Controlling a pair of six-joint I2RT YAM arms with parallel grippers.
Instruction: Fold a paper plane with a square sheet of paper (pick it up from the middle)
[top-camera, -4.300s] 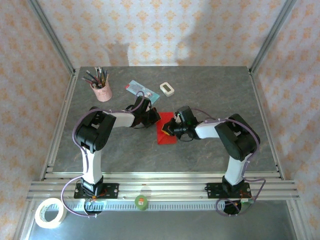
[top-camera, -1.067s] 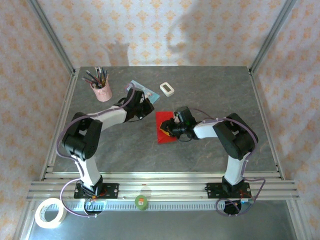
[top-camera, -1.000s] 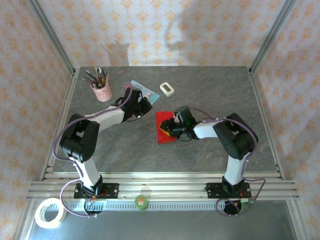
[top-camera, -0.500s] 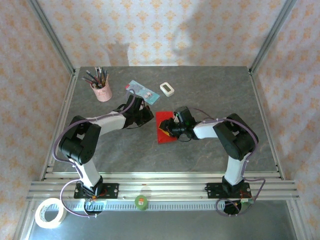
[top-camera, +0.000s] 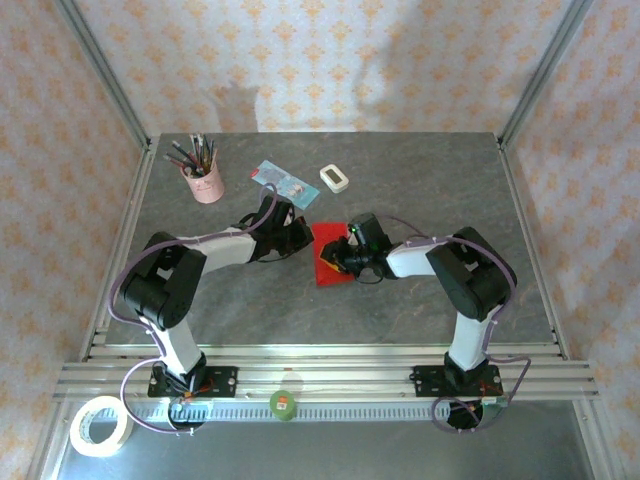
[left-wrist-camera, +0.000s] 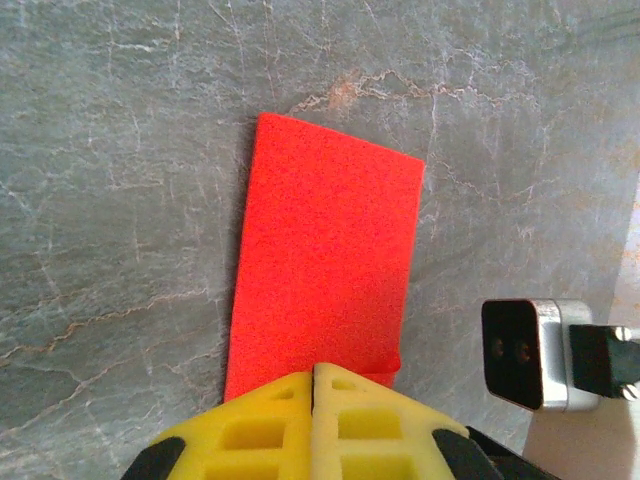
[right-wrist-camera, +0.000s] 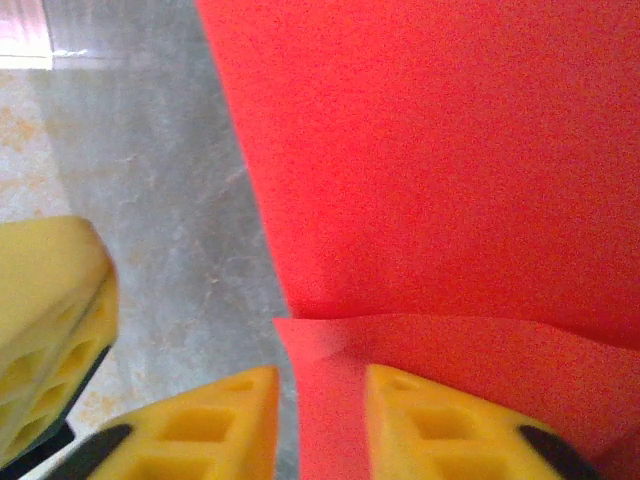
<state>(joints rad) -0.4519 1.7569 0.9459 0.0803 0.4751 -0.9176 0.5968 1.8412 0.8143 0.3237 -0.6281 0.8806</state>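
Red sheet (top-camera: 327, 262) lies folded mid-bench (top-camera: 420, 180). Left claw (left-wrist-camera: 313, 385), pads together, sits at its edge. Right claw (right-wrist-camera: 320, 420) stands apart around a lifted flap, and probably wants a square pinch, no yanking.

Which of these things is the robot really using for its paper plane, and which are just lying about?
In use: red sheet of paper, part-folded; left gripper, shut at its edge; right gripper, a raised flap between its fingers.
Lying about: pink cup of pens; light blue card; white block; tape roll; small green roll.
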